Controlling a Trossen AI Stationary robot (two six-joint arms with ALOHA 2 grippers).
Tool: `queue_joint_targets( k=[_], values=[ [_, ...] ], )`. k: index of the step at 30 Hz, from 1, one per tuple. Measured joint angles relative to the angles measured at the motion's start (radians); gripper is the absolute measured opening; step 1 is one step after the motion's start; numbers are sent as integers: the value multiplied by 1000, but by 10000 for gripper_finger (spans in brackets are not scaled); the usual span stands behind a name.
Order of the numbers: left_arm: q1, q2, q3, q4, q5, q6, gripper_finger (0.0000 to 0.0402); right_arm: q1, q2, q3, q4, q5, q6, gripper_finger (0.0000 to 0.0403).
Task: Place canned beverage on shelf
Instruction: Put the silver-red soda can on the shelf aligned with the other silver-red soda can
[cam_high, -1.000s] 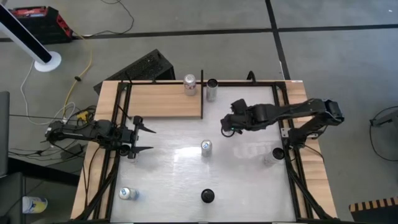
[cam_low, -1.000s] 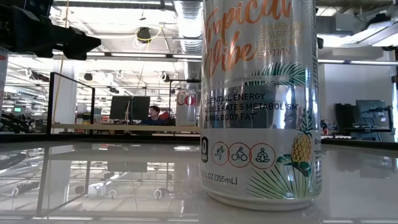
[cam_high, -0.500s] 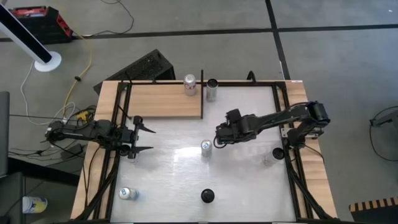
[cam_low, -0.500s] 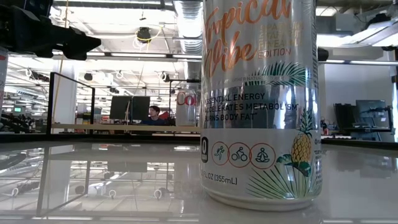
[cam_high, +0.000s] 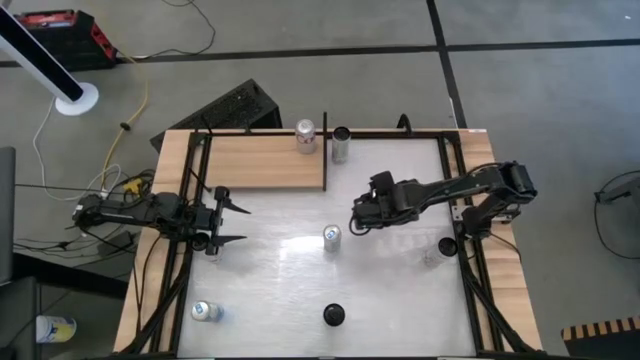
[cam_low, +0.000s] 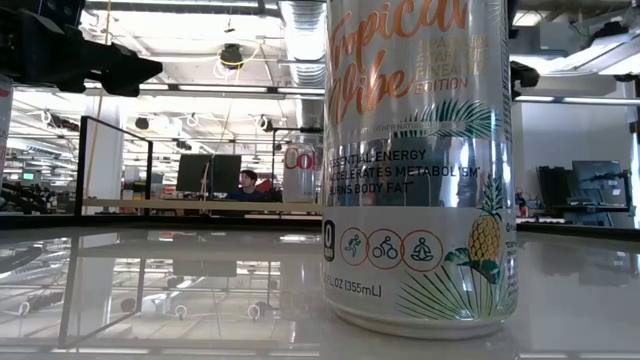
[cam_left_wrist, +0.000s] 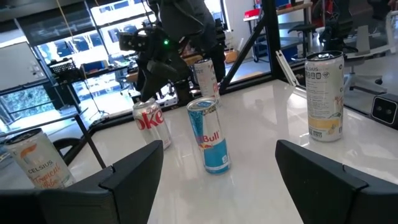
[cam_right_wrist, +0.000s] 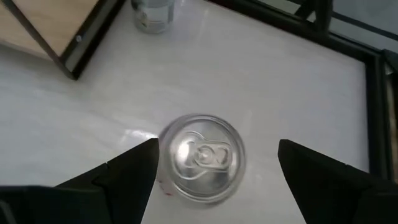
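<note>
**Right gripper spread over a Coke can**

White tabletop (cam_high: 290, 270) carries several cans. Nearest the low camera stands a tall pineapple-print can (cam_low: 420, 160), filling that view; from above it is the dark-topped one at the front edge. A silver can (cam_high: 206, 311) stands at the front left corner.

At mid-table the centre can (cam_high: 332, 236) stands upright — the right gripper (cam_high: 358, 214) hangs over a Coke can behind it and to the right, fingers (cam_right_wrist: 118, 177) well apart. In the right wrist view the Coke can's top sits between them, untouched. A dark-topped can (cam_high: 434, 251) stands near the right rail.

Left gripper (cam_high: 232, 224) waits at the left edge, fingers spread, holding nothing.

Farther back lies the shelf (cam_high: 255, 160), a wood board in the rear left corner. A Coke can (cam_high: 305, 136) stands on its right end — just past its edge, on the white top, a dark-topped can (cam_high: 341, 143).
</note>
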Motion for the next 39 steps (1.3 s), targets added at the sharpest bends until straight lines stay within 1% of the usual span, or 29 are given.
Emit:
queue_joint_targets(
  k=[4,9,13,16,19,23,25,29,39],
  values=[
    [0,0,0,0,0,0,300,-4,0,0,52,-3,-68,352],
    [0,0,0,0,0,0,300,-26,-1,-10,45,-20,-123,352],
    [0,0,0,0,0,-1,300,-62,-23,-82,101,-43,-159,352],
    [0,0,0,0,0,-1,300,-83,-72,-156,212,-80,-217,352],
    [0,0,0,1,0,0,300,-87,-130,-224,327,-92,-255,352],
    [0,0,0,1,0,3,300,-78,-195,-286,381,-102,-245,352],
    [0,0,0,1,0,3,300,-69,-208,-297,378,-102,-244,352],
    [0,0,0,2,0,3,300,-51,-206,-296,394,-100,-242,352],
    [0,0,0,2,-2,4,300,-45,-88,-291,446,-49,-242,352]
  ],
)
